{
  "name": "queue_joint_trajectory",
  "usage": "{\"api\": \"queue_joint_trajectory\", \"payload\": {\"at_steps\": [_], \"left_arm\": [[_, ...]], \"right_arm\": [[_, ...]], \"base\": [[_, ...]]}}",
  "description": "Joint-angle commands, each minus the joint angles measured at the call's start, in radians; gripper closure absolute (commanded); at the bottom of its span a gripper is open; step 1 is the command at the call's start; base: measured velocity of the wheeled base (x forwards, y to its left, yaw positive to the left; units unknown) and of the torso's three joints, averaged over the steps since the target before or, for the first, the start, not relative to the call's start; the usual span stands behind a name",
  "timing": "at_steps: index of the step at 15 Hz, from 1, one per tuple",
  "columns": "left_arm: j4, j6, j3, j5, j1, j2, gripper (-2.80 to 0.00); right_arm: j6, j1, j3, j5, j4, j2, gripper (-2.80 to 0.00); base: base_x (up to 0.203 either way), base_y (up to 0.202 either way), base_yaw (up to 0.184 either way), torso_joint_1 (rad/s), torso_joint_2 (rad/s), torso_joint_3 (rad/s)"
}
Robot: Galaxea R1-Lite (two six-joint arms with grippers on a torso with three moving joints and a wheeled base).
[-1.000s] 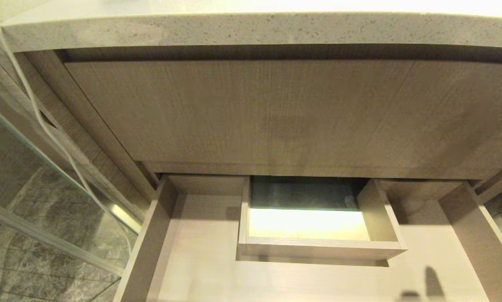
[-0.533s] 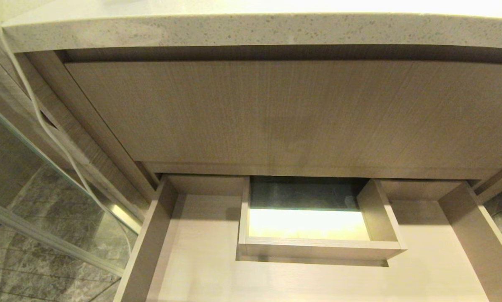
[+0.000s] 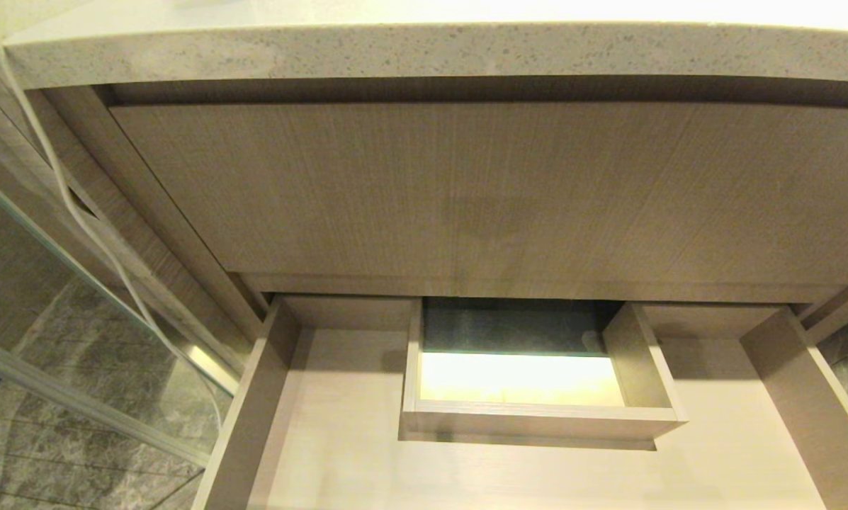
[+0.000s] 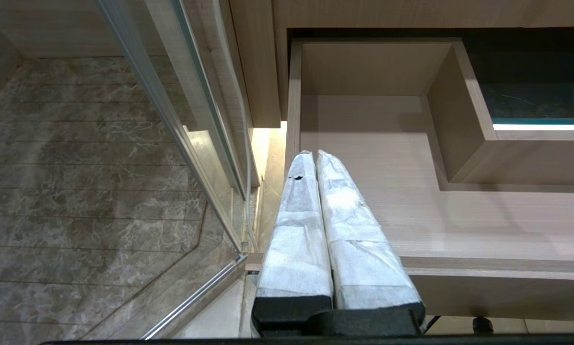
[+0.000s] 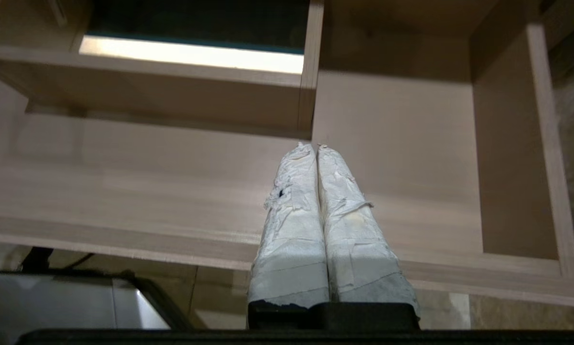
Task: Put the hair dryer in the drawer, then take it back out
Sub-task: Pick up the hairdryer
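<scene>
The drawer [image 3: 250, 411] stands pulled out below the cabinet, and its pale floor [image 4: 387, 191] is bare around the boxed rectangular cutout [image 3: 537, 418]. The hair dryer is out of view in every view. My left gripper [image 4: 314, 153] is shut and holds nothing; it hangs over the drawer's front left corner. My right gripper [image 5: 314, 146] is likewise shut and holds nothing; it sits above the front edge of the drawer [image 5: 402, 158], near the cutout's right corner. Neither arm appears in the head view.
A speckled stone countertop [image 3: 424, 46] overhangs a taller wood-grain panel [image 3: 466, 191] above the drawer. A glass door [image 4: 181, 120] and marble floor tiles [image 4: 76, 167] lie to the left. A white cord [image 3: 62, 184] hangs down the left side.
A dark shape and its shadow at the drawer's near right corner have gone from the head view. The drawer and the cabinet have not moved.
</scene>
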Motion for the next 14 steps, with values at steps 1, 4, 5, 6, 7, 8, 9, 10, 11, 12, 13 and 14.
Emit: {"api": "queue_joint_trajectory", "payload": {"at_steps": [1,4,5,6,7,8,9,10,11,12,13,14], "left_arm": [[0.001,0.0,0.0,0.0,0.0,0.0,0.0],[0.0,0.0,0.0,0.0,0.0,0.0,0.0],[0.001,0.0,0.0,0.0,0.0,0.0,0.0],[0.0,0.0,0.0,0.0,0.0,0.0,0.0],[0.0,0.0,0.0,0.0,0.0,0.0,0.0],[0.001,0.0,0.0,0.0,0.0,0.0,0.0],[0.001,0.0,0.0,0.0,0.0,0.0,0.0],[0.001,0.0,0.0,0.0,0.0,0.0,0.0],[0.001,0.0,0.0,0.0,0.0,0.0,0.0],[0.0,0.0,0.0,0.0,0.0,0.0,0.0],[0.001,0.0,0.0,0.0,0.0,0.0,0.0],[0.001,0.0,0.0,0.0,0.0,0.0,0.0]], "right_arm": [[0.002,0.009,-0.001,0.001,0.008,-0.167,0.0],[0.066,-0.002,0.009,-0.006,0.01,-0.224,0.0],[0.082,-0.002,0.007,-0.011,0.01,-0.222,0.0],[0.115,-0.002,0.007,-0.021,0.008,-0.224,0.0],[0.109,-0.002,0.008,-0.024,0.009,-0.224,0.0],[0.077,-0.002,0.008,-0.02,0.011,-0.224,0.0],[0.058,-0.002,0.007,-0.015,0.01,-0.224,0.0],[0.063,-0.003,0.007,-0.015,0.011,-0.224,0.0],[0.067,-0.004,0.007,-0.018,0.011,-0.224,0.0],[0.068,-0.004,0.007,-0.019,0.011,-0.224,0.0],[0.07,-0.003,0.007,-0.018,0.011,-0.224,0.0],[0.068,-0.004,0.007,-0.017,0.011,-0.224,0.0]], "base": [[0.0,0.0,0.0,0.0,0.0,0.0],[0.0,0.0,0.0,0.0,0.0,0.0],[0.0,0.0,0.0,0.0,0.0,0.0],[0.0,0.0,0.0,0.0,0.0,0.0],[0.0,0.0,0.0,0.0,0.0,0.0],[0.0,0.0,0.0,0.0,0.0,0.0],[0.0,0.0,0.0,0.0,0.0,0.0],[0.0,0.0,0.0,0.0,0.0,0.0],[0.0,0.0,0.0,0.0,0.0,0.0],[0.0,0.0,0.0,0.0,0.0,0.0],[0.0,0.0,0.0,0.0,0.0,0.0],[0.0,0.0,0.0,0.0,0.0,0.0]]}}
